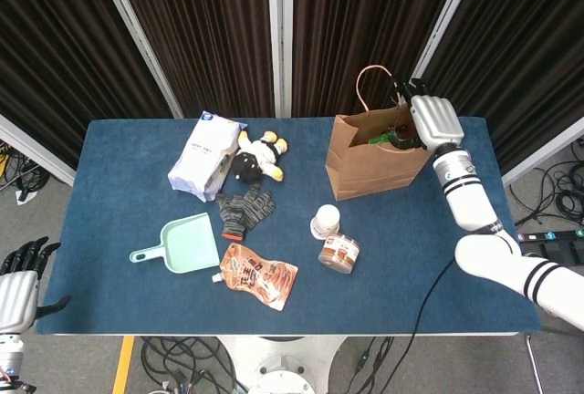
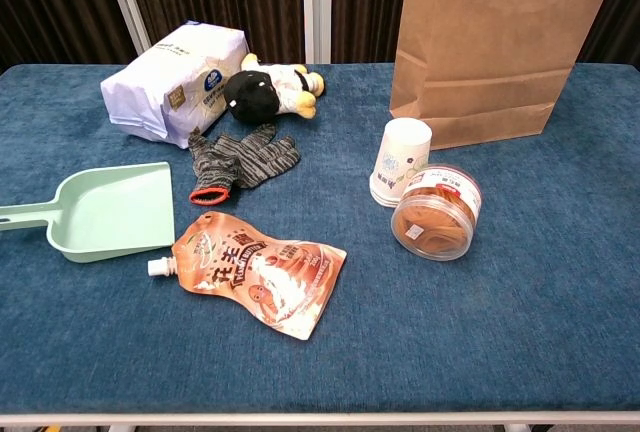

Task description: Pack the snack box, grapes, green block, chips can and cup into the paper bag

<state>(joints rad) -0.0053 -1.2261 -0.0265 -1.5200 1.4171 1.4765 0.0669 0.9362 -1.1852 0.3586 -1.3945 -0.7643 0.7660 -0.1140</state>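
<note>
Head view: the paper bag stands upright on the blue table, right of centre in the upper half of the frame, its mouth open and a handle loop rising behind it. The right hand sits at the bag's right rim with its fingers spread level above the mouth. A bit of the green block shows inside the bag just beside the hand; the fingers do not grip it. The cup lies below the bag near the frame's middle, and the chips can lies just below it, touching or nearly so. At upper left lie a white pack, a plush toy and a glove; lower down, a dustpan and an orange pouch. The left hand hangs at the lower left edge, off the table, fingers apart and holding nothing.

Chest view: the bag fills the upper right, its top cut off by the frame. The cup and can lie in front of it, touching. No hand shows here.
</note>
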